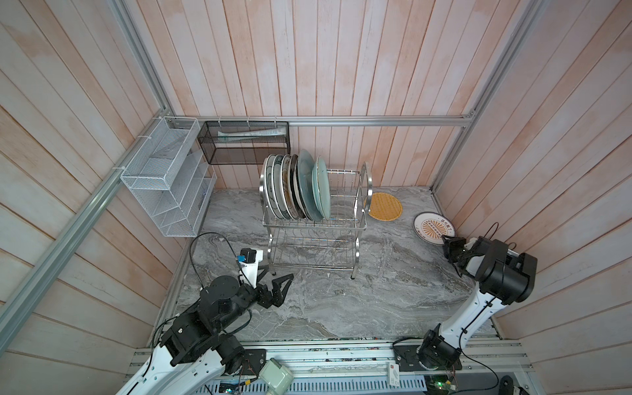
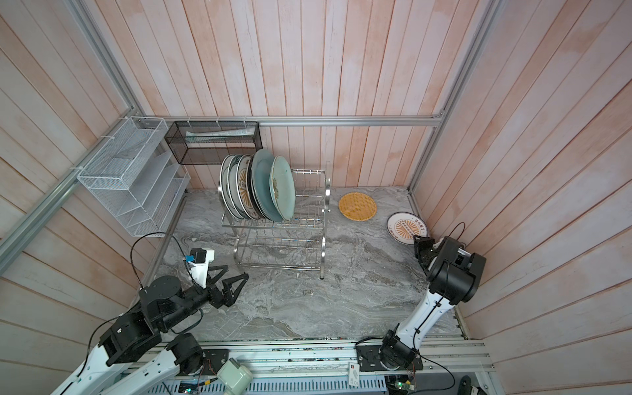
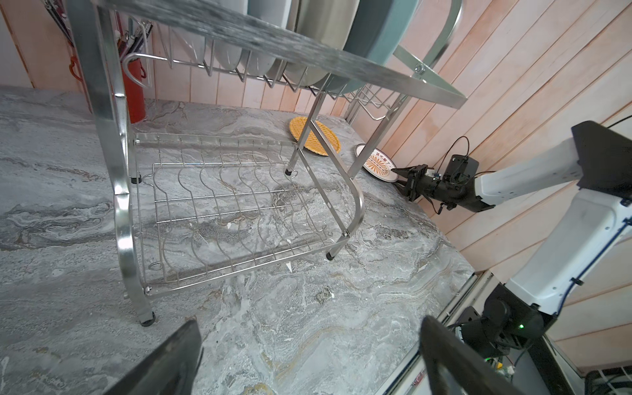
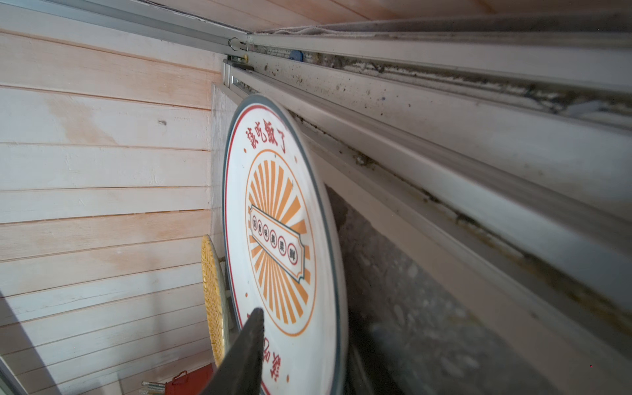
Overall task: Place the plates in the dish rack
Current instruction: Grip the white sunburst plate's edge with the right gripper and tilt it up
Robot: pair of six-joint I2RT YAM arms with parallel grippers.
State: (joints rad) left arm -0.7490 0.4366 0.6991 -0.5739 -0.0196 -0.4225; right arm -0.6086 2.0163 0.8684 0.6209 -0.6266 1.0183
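Note:
A white plate with an orange sunburst [image 1: 432, 225] [image 2: 405, 227] [image 4: 280, 222] lies near the right wall. My right gripper [image 1: 445, 239] [image 2: 418, 239] [image 3: 396, 178] straddles its near rim. One finger [image 4: 254, 328] lies over the plate's face, the other is hidden beneath, and a firm grip does not show. An orange lattice plate [image 1: 384, 206] [image 2: 357, 207] lies flat beside the dish rack [image 1: 342, 225] [image 2: 273, 224]. Several plates [image 1: 297, 188] [image 2: 260, 184] stand in the rack's upper tier; the lower tier [image 3: 222, 205] is empty. My left gripper [image 1: 277, 273] [image 2: 236, 272] [image 3: 307, 335] hovers open before the rack, holding nothing.
A white mesh organiser [image 1: 164, 191] and a black mesh basket [image 1: 244, 142] hang on the walls at the back left. The right wall and its metal rail [image 4: 444, 154] run right beside the sunburst plate. A red object [image 3: 133, 92] stands behind the rack.

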